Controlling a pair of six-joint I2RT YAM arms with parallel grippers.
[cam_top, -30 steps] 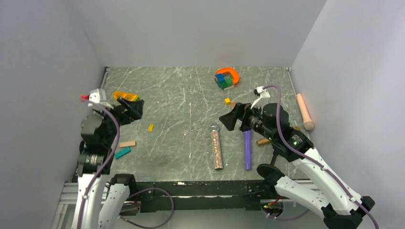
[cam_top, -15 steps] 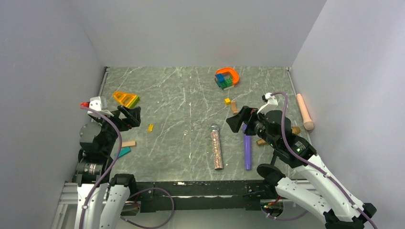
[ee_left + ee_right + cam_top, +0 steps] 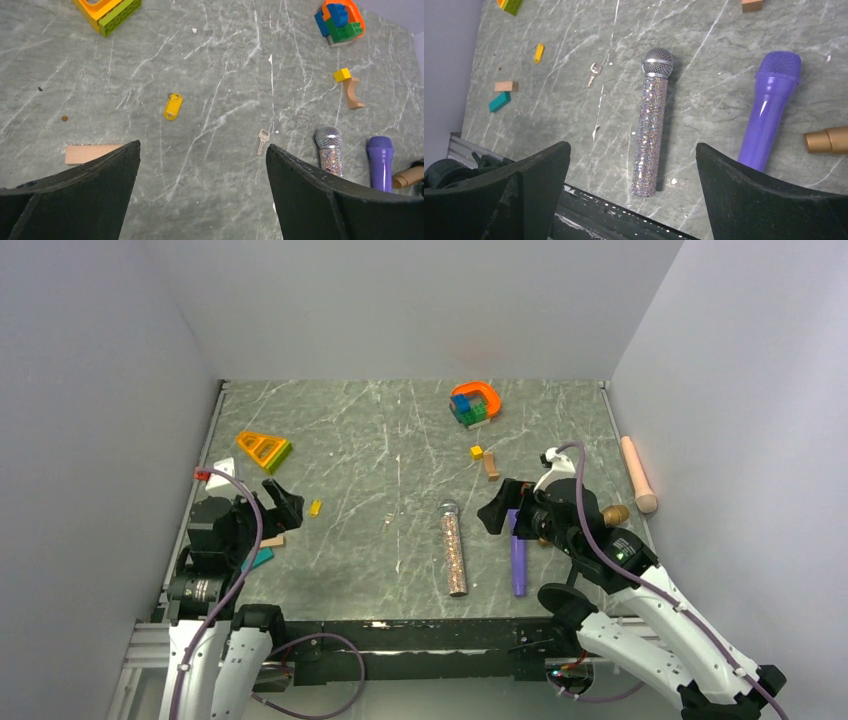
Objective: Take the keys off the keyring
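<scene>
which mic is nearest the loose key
The silver glitter microphone; it lies beside the small key, while the purple microphone lies beyond it, farther off.

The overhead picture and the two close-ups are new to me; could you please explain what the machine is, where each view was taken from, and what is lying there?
The machine is a pair of robot arms, a left arm and a right arm, bolted at the near edge of a grey stone-look table. The wide picture comes from a fixed camera above and behind them. The other two come from a camera on each wrist, so the black shapes along the bottom belong to that arm itself.

The left claw and the right claw are both open and hold nothing.

On the table lie a yellow tag with a small ring and a silvery key apart from it. There are also a glittery microphone, a purple microphone, a small yellow cube, toy bricks and a wooden block.
</scene>
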